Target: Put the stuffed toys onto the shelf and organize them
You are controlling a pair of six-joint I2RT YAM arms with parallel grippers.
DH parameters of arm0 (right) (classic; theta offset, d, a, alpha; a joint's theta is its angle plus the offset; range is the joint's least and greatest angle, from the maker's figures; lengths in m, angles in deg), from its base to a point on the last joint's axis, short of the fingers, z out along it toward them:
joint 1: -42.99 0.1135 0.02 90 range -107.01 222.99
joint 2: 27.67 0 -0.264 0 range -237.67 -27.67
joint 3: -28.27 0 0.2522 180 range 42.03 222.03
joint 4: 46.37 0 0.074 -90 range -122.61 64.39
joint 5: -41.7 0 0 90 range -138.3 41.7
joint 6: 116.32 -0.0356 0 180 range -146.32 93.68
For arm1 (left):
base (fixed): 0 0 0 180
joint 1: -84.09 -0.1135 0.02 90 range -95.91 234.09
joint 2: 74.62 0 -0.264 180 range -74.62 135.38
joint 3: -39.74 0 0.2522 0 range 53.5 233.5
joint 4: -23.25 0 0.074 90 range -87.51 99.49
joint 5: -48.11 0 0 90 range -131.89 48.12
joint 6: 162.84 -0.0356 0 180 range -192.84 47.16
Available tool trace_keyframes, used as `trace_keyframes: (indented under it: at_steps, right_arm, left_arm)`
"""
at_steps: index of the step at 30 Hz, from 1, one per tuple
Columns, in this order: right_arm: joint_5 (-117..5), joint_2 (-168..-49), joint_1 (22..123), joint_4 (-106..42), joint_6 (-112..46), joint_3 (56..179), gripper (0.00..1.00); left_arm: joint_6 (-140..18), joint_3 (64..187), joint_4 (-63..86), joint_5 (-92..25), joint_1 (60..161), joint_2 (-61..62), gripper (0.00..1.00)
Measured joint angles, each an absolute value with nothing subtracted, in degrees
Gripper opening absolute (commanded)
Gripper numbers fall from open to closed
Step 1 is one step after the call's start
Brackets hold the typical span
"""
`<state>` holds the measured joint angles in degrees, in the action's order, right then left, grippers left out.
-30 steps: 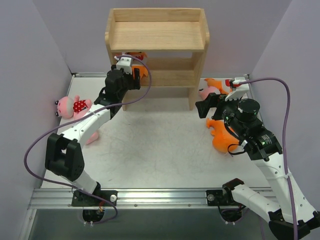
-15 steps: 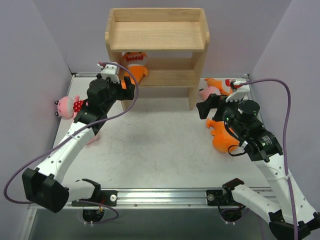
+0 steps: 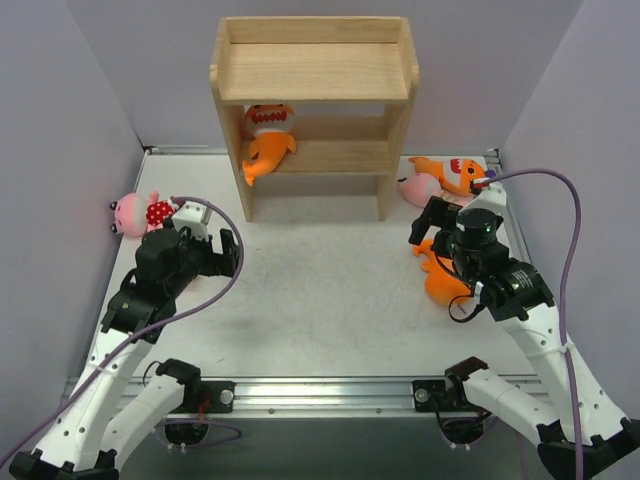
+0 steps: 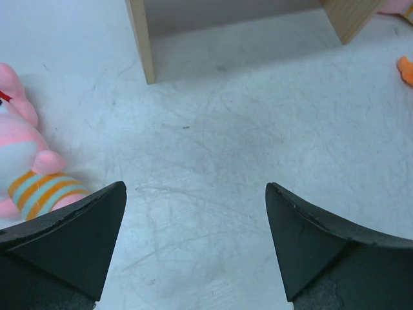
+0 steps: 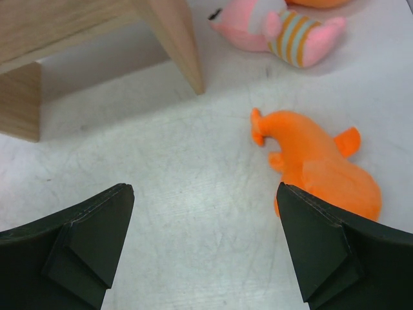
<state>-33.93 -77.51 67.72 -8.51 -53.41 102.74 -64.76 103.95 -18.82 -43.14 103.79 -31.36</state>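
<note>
The shelf [image 3: 313,70] is seen at the upper centre of the top view. One orange fish toy [image 3: 268,140] is set on its middle tier at the left end, toothy mouth uppermost in the frame. The polka-dot doll [image 3: 140,213] is laid at the left edge of the table [image 3: 320,300]. The left gripper [image 4: 195,190] is held with its jaws spread wide over bare table, nothing between them. A striped doll [image 4: 29,174] is seen at the left edge of its wrist view. The right gripper [image 5: 205,190] is likewise spread wide and empty. In its wrist view a second orange fish [image 5: 322,168] is found at the right and a second striped doll [image 5: 277,26] at the top. A third orange fish [image 3: 452,172] is seen right of the shelf in the top view.
</note>
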Motion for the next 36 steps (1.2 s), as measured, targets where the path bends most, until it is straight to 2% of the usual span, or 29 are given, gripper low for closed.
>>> trace_keyframes:
  at_steps: [5, 14, 26, 32, 36]
  right_arm:
    - [-27.1, -79.5, 67.7, -2.6, -61.0, 99.7, 1.0]
    - [-21.0, -80.2, 67.4, 5.7, -69.6, 95.1, 1.0]
    - [-20.9, -93.5, 63.2, 1.5, -72.1, 89.0, 0.97]
    - [-23.2, -95.7, 57.9, -4.8, -72.2, 83.1, 0.88]
    - [-25.0, -97.1, 55.0, -8.3, -72.0, 80.3, 0.74]
  left_arm:
    - [-66.0, 100.3, -21.0, -41.1, 103.7, -36.6, 0.97]
    - [-67.6, 97.8, -19.4, -36.8, 103.7, -37.2, 0.97]
    - [-68.2, 97.2, -19.3, -37.1, 104.6, -39.3, 0.97]
    - [-68.8, 97.1, -19.2, -37.6, 104.9, -39.8, 0.97]
    - [-69.0, 96.9, -19.1, -37.8, 105.0, -40.0, 0.97]
